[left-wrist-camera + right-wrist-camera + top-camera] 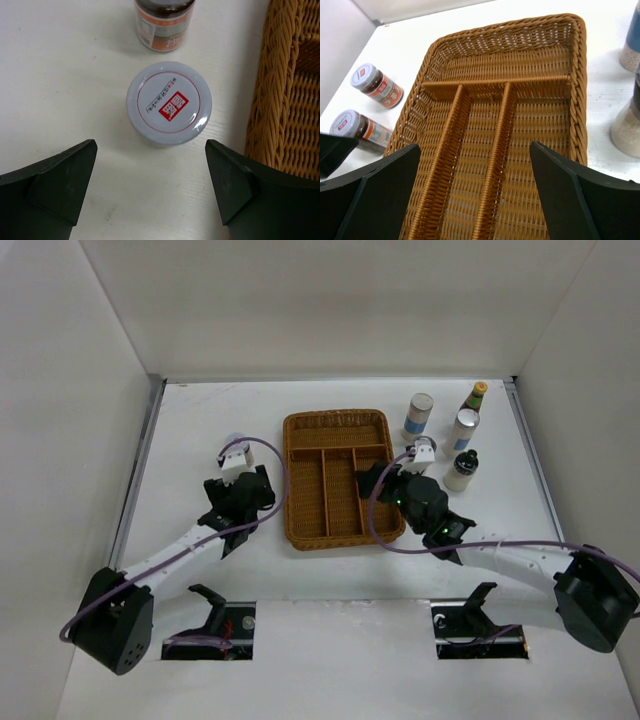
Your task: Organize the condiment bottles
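Observation:
Two short jars stand left of the brown wicker tray. In the left wrist view the nearer jar has a white lid with a red mark. The second jar stands beyond it. My left gripper is open and empty, its fingertips just short of the nearer jar. My right gripper is open and empty above the tray's long compartments. At the right stand two white-blue cylinders, a red sauce bottle with a yellow cap and a black-capped bottle. A third jar shows partly behind my right gripper.
The tray's rim runs close along the right of my left gripper. My right gripper hangs over the tray's right side. Both jars left of the tray show in the right wrist view. White walls enclose the table on three sides.

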### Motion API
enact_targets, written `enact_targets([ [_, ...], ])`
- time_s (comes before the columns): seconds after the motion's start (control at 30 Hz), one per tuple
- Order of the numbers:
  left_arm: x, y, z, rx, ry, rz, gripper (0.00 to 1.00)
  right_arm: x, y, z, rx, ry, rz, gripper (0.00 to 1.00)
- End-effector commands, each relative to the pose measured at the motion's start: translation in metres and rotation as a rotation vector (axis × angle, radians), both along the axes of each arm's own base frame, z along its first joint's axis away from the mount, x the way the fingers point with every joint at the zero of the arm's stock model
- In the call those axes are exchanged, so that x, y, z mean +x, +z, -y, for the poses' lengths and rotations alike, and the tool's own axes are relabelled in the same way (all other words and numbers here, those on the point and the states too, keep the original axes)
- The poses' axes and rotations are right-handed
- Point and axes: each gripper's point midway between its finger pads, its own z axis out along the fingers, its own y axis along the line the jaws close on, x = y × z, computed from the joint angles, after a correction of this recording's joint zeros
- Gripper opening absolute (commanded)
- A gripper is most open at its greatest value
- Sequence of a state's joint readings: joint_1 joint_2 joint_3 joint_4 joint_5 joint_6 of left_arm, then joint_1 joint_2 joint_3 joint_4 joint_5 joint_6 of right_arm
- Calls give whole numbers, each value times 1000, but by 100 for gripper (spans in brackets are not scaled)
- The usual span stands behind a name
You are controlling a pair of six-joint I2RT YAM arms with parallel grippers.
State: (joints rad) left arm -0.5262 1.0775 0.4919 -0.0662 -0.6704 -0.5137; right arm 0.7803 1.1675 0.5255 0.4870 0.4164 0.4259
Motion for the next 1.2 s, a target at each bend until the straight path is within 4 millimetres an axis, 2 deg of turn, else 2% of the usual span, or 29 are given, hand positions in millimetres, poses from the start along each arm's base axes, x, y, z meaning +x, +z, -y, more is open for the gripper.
enact_targets([
  [0.0, 38, 45, 11, -30, 1, 170, 91, 1, 25, -14, 62, 40, 60, 98],
  [0.17, 54, 37, 12, 3, 2, 152, 77, 1, 22, -15, 57, 43, 55, 98],
  [0.27, 56, 32, 13, -4, -3, 148, 51, -1, 26, -13, 70, 41, 63, 98],
  [0.33, 55, 41, 11, -6, 4, 169, 38, -2, 26, -13, 74, 43, 63, 98],
  [0.4, 52, 65, 9, -15, 16, 223, 34, -2, 28, -13, 78, 43, 66, 98],
  [0.5, 52, 121, 15, -41, 9, 342, 32, -1, 25, -14, 74, 42, 60, 98],
  [0.57, 55, 158, 26, -90, -11, 432, 32, 0, 23, -14, 72, 42, 58, 98],
  [0.63, 68, 181, 40, -134, -35, 493, 32, 0, 24, -13, 73, 38, 61, 98],
  [0.7, 88, 192, 59, -163, -73, 516, 32, -1, 27, -10, 83, 30, 69, 98],
  [0.93, 166, 192, 115, -187, -146, 518, 33, -4, 37, -2, 117, 16, 91, 98],
  [1.07, 202, 172, 137, -180, -178, 478, 33, -10, 50, 5, 154, 15, 127, 98],
  [1.17, 217, 150, 146, -167, -188, 440, 33, -12, 56, 10, 170, 9, 145, 99],
])
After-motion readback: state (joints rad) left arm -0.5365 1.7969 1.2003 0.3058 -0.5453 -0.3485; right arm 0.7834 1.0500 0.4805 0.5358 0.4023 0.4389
